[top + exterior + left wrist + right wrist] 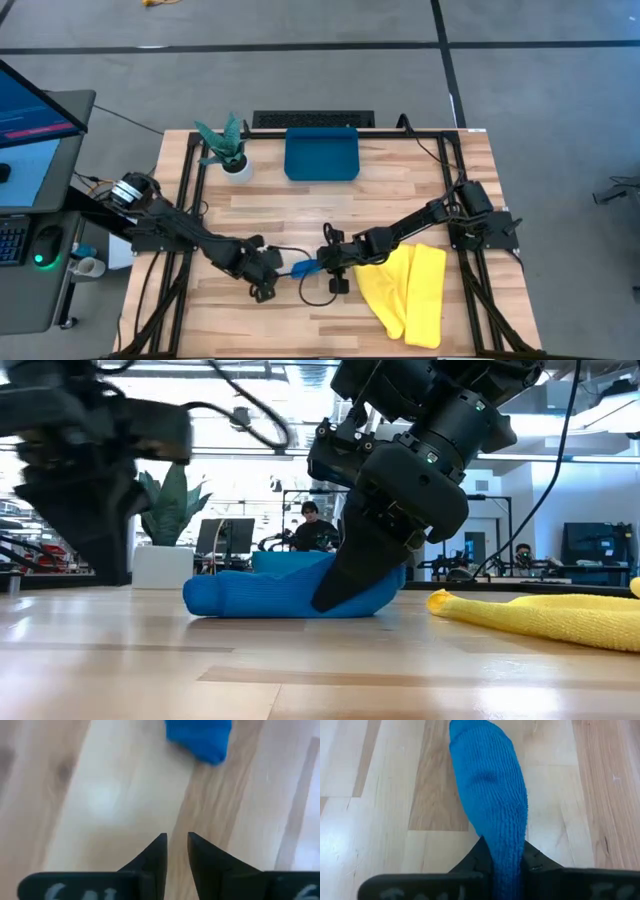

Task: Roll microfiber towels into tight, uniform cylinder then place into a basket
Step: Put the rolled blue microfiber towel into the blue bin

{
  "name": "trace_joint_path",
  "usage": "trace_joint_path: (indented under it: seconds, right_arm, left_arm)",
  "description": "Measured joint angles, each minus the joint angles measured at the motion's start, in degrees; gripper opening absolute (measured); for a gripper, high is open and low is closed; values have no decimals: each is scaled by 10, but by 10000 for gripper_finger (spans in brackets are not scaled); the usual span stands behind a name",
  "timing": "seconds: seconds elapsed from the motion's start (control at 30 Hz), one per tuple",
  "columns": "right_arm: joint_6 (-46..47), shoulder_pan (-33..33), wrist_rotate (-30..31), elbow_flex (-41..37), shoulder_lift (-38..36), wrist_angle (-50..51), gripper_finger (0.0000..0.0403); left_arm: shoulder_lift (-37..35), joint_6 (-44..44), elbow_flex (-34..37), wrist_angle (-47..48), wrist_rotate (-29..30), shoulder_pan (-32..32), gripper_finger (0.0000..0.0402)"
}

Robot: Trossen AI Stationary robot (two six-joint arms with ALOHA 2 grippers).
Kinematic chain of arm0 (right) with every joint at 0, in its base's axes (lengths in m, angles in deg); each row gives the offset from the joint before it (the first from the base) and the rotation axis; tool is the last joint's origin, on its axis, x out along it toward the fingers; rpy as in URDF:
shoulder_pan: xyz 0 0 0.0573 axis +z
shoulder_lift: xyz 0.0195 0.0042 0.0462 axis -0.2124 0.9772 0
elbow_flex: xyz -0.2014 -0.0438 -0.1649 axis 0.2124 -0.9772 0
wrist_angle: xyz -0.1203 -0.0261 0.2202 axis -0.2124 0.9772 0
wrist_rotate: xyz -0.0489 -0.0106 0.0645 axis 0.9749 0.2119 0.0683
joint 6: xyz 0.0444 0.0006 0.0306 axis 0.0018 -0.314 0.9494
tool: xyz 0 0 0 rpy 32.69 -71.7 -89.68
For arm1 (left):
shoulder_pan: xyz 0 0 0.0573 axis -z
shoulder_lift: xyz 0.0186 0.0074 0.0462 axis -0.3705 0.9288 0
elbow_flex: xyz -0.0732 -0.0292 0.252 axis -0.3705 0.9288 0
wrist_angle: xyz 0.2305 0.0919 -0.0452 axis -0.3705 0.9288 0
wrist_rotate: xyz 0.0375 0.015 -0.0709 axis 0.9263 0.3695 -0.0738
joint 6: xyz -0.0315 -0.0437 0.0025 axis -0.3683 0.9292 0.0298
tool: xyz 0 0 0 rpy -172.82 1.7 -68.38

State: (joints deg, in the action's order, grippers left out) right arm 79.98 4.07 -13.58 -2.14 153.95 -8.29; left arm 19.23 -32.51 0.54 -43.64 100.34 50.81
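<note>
The blue microfiber towel [305, 267] lies rolled into a short cylinder [262, 593] on the wooden table, near the front middle. My right gripper [327, 264] reaches in from the right and is shut on the roll's right end. My left gripper [262, 288] hovers just left of the roll, its fingers [176, 841] a narrow gap apart with nothing between them; the roll's other end [200, 740] shows ahead of it. The yellow towel [410, 290] lies loosely folded at the front right. The teal basket [322, 153] stands at the far middle. My right gripper pinches the blue roll's right end [506, 842] between its two fingers. The fingers [350, 585] slant down from the table's right side and lie along the roll, which stretches away from them. The roll rests lengthwise on the table.
A white pot with a green plant [228, 152] stands left of the basket. A dark bar [313, 120] lies along the far edge behind the basket. A black cable [312, 292] loops above the table near the front. People sit at desks in the room beyond [312, 525].
</note>
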Motion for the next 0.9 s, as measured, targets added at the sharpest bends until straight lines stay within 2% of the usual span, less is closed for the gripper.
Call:
trace_joint_path:
  seconds: [0.17, 0.33, 0.57, 0.9]
  right_arm:
    - [0, -4, 0, -1, -8, 18, 47]
    - [-2, -20, -1, -4, -38, 54, 47]
    - [-39, -59, 1, -3, -94, 69, 47]
    - [-130, -167, 2, -2, -183, 66, 48]
  left_arm:
    - [-63, 53, 106, -149, 17, 21, 36]
    - [-133, 33, 186, -270, 77, 29, 11]
    - [-198, -22, 210, -272, 136, 28, 1]
    - [-212, -68, 209, -274, 138, 12, 2]
